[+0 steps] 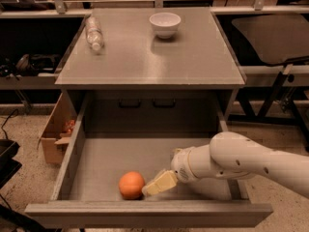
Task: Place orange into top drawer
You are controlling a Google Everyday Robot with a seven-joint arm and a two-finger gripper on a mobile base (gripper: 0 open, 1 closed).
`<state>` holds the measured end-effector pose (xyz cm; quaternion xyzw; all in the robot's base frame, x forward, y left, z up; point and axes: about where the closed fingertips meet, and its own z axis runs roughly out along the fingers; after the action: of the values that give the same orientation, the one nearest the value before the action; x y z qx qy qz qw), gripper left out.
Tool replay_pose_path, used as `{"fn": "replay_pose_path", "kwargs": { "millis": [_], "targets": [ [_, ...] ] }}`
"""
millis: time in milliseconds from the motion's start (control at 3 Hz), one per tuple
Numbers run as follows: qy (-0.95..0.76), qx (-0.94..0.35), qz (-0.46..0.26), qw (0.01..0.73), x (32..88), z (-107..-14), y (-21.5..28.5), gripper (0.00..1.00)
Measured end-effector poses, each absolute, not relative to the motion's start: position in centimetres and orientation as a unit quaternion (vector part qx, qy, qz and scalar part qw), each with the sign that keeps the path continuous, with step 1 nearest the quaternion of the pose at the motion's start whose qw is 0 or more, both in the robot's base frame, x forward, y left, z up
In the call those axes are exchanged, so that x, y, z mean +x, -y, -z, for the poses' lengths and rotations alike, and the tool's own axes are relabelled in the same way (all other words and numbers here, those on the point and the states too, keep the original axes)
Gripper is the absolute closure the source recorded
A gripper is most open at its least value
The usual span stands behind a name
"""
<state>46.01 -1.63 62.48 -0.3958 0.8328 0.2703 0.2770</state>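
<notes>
The orange [131,185] lies on the bottom of the open top drawer [106,158], near its front wall and left of the middle. My gripper [158,183] is inside the drawer just right of the orange, low over the bottom. It is open and holds nothing. One cream fingertip [150,188] reaches to the orange's right side. The white arm comes in from the right over the drawer's right wall.
The grey cabinet top [193,57] bears a white bowl [165,23] at the back and a clear plastic bottle [94,33] lying at the left. A recessed panel with two dark handles [145,102] is behind the drawer. A cardboard box [57,134] stands on the floor at the left.
</notes>
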Motion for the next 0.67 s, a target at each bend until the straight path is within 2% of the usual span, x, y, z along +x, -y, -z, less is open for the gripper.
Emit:
{"fn": "replay_pose_path", "kwargs": {
  "millis": [667],
  "targets": [
    [-0.840,-0.368,-0.232,0.323,47.3,-77.0,11.3,0.00]
  ]
}}
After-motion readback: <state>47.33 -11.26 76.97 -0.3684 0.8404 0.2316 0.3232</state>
